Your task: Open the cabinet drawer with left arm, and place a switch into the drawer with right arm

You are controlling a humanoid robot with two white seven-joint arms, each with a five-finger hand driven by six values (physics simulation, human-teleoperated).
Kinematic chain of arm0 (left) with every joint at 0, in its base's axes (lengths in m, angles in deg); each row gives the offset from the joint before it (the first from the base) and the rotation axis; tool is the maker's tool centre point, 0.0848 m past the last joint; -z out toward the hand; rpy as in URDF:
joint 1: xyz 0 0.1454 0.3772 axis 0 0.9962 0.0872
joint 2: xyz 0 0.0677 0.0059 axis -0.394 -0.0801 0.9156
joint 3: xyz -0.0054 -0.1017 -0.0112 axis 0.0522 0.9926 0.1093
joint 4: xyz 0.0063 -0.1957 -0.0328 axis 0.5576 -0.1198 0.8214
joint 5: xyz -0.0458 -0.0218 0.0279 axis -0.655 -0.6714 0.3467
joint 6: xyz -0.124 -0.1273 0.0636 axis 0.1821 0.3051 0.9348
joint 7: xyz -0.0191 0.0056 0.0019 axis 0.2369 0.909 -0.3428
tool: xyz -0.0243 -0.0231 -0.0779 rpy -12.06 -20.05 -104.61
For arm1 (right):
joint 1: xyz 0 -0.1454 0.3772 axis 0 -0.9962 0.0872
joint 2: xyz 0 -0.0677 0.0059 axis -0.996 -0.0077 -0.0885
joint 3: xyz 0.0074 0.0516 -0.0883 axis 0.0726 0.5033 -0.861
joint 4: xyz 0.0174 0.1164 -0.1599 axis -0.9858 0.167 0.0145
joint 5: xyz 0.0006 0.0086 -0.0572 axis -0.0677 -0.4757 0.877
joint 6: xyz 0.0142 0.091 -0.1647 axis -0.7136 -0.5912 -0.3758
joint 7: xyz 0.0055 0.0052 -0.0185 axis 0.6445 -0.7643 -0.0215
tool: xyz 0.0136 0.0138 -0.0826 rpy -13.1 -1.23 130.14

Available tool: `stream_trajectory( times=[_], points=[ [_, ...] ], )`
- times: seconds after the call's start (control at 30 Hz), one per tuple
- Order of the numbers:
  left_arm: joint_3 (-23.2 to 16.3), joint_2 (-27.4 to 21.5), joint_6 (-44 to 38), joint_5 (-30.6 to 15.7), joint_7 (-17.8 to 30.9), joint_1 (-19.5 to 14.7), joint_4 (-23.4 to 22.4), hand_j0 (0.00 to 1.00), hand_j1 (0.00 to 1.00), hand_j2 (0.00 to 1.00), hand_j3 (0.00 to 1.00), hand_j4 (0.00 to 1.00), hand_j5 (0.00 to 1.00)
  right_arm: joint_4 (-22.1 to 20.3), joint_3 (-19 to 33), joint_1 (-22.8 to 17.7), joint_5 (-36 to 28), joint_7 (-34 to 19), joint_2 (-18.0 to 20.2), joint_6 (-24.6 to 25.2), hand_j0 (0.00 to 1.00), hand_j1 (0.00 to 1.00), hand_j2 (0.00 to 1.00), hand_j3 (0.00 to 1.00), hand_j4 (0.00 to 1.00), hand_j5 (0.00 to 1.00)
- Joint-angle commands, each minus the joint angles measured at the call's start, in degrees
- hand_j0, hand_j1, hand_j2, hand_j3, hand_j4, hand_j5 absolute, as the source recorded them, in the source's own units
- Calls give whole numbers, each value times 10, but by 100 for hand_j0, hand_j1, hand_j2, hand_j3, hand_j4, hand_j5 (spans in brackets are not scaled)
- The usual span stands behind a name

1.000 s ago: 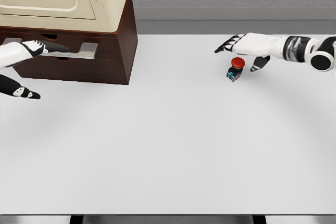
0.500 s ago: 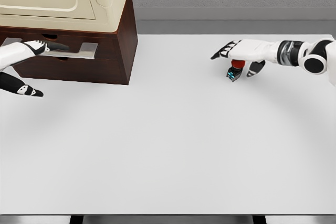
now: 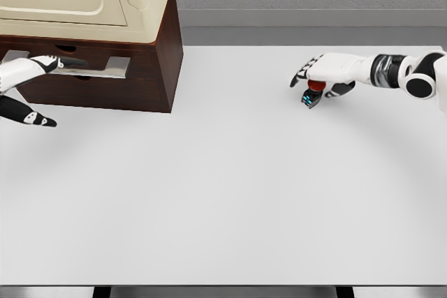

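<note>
Spanning white table (image 3: 223, 193), grey wall behind, right hand (image 3: 323, 75) fingers curling over switch (image 3: 313, 93), left hand (image 3: 24, 78) spread at cabinet drawer (image 3: 84, 69)

You will find no readable text, label, brand, number or sign anywhere in this view. The switch (image 3: 313, 93) shows a small blue patch on its dark base, perhaps a marking, but it is too small to read.
</note>
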Motion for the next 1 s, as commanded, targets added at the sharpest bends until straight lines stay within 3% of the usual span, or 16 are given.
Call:
stream_trajectory(
  times=[0.0, 0.07, 0.17, 0.3, 0.53, 0.8, 0.97],
  points=[
    [0, 10, -1, -2, -1, 0, -9, 100, 100, 100, 100, 100, 100, -1, 5, -1, 4, 0, 0, 0, 64, 64, 64, 64, 64, 64],
    [0, 13, -1, -2, -1, 0, -10, 100, 100, 100, 100, 100, 100, -2, 5, -7, 10, 0, -1, 0, 64, 64, 64, 64, 64, 64],
    [0, 13, -1, -2, -2, 0, -10, 100, 100, 100, 100, 100, 100, -3, 5, -6, 12, 0, 0, 0, 52, 52, 52, 52, 52, 52],
    [1, 14, -1, -2, -2, -6, -11, 100, 100, 100, 100, 100, 100, -2, 6, -6, 12, 0, 0, 0, 47, 47, 47, 47, 47, 47],
    [0, 33, -1, 7, -2, -8, -32, 100, 100, 100, 100, 100, 100, -11, 10, -4, 12, 0, 1, 0, 47, 47, 47, 47, 47, 47],
    [-1, 31, -1, 6, -2, -4, -46, 100, 100, 100, 100, 100, 100, -57, 44, -8, 13, 0, 7, 0, 47, 47, 47, 47, 47, 47],
    [-1, 31, -1, 6, -2, -4, -50, 100, 100, 100, 100, 100, 100, -108, 53, -6, 13, 0, 24, 0, 47, 47, 47, 47, 47, 47]
  ],
)
